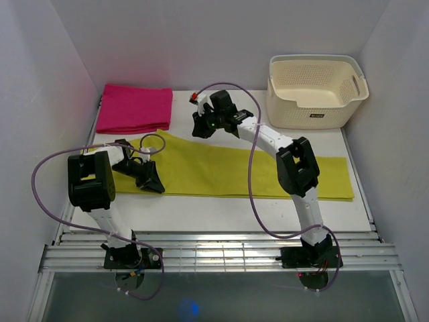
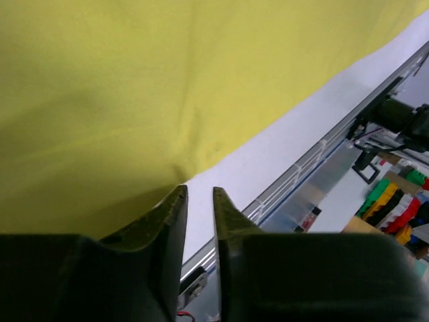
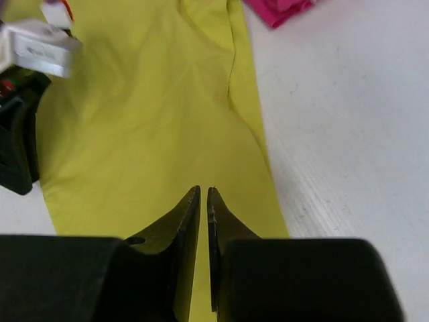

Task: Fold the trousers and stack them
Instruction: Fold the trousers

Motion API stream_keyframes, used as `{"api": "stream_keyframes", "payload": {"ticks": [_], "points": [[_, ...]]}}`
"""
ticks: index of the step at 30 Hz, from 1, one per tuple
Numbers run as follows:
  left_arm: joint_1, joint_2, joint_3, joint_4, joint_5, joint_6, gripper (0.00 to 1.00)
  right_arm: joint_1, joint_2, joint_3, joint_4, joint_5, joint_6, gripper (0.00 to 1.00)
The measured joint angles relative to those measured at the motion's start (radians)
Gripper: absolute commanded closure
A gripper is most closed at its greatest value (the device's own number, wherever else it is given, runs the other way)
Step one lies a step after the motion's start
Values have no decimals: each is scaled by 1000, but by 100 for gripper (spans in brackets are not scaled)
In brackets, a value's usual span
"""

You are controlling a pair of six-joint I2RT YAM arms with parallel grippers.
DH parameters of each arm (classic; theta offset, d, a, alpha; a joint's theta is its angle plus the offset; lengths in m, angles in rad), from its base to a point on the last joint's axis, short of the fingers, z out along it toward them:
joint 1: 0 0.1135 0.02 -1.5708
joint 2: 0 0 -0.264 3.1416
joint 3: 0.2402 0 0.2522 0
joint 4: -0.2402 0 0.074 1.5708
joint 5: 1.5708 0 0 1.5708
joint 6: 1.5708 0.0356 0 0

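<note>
The yellow-green trousers [image 1: 234, 171] lie flat and stretched out across the table from left to right. My left gripper [image 1: 153, 184] sits low at their near left edge. In the left wrist view its jaws [image 2: 199, 190] stand a narrow gap apart with only white table between them. The fabric edge [image 2: 134, 80] puckers just past the left fingertip. My right gripper [image 1: 200, 129] hangs over the far left part of the trousers. In the right wrist view its jaws [image 3: 204, 190] are shut and empty above the fabric [image 3: 147, 121].
A folded magenta-pink cloth [image 1: 134, 107] lies at the back left, its corner in the right wrist view [image 3: 281, 10]. A cream perforated basket [image 1: 315, 90] stands at the back right. Metal rails [image 1: 214, 248] run along the near edge. White walls close in both sides.
</note>
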Motion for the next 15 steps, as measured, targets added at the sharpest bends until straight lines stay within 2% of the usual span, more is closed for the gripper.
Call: {"api": "stream_keyframes", "payload": {"ticks": [2,3,6,8,11,15], "points": [[5,-16,11,-22,24,26,51,-7,30,-9,-11,-13,21,82],[7,-31,32,-32,29,25,40,-3,36,-27,-14,-27,27,81],[11,-80,151,5,-5,-14,30,30,30,-110,-8,-72,34,79],[12,-98,275,74,-61,-47,19,71,13,-181,-5,-82,25,79],[14,-75,479,150,-141,-86,16,156,-21,-277,2,-70,-3,79],[17,97,784,190,-186,-112,13,280,-31,-309,8,-5,-50,80]]}}
